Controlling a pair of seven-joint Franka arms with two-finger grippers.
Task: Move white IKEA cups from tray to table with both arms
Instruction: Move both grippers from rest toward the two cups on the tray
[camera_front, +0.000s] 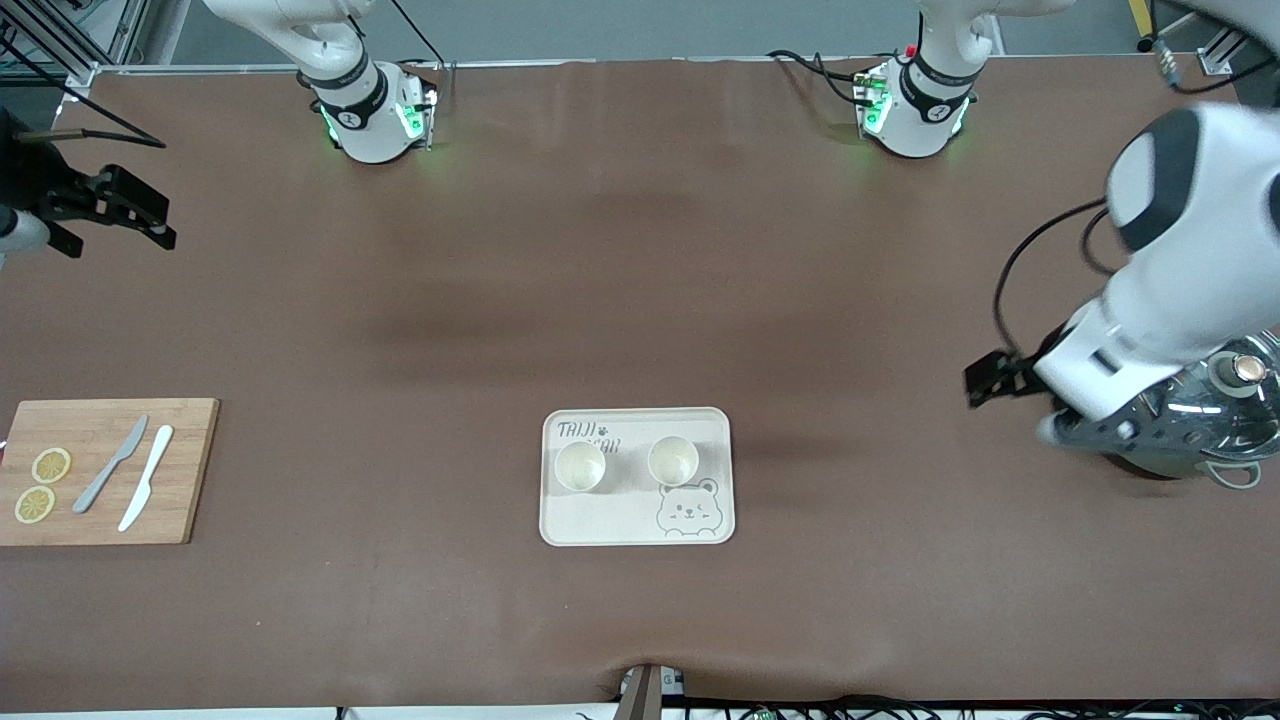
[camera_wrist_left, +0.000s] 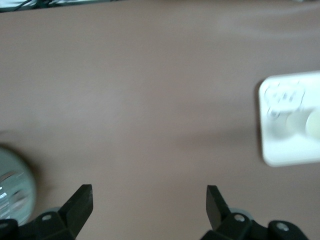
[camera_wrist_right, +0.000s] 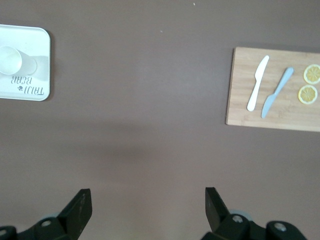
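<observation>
Two white cups stand upright side by side on the cream bear-print tray (camera_front: 637, 530), at the table's middle, near the front camera. One cup (camera_front: 580, 466) is toward the right arm's end, the other cup (camera_front: 673, 461) toward the left arm's end. My right gripper (camera_front: 115, 228) hangs open and empty over bare table at the right arm's end; its wrist view (camera_wrist_right: 148, 200) shows the tray's corner (camera_wrist_right: 30, 85) with one cup (camera_wrist_right: 10, 59). My left gripper (camera_wrist_left: 149, 195) is open and empty over bare table, beside a glass-lidded pot; its fingers show past the left arm (camera_front: 1150, 330) in the front view.
A pot with a glass lid (camera_front: 1225, 415) sits at the left arm's end, partly under the left arm. A wooden cutting board (camera_front: 190, 470) at the right arm's end carries a grey knife (camera_front: 110, 465), a white knife (camera_front: 147, 478) and two lemon slices (camera_front: 50, 465).
</observation>
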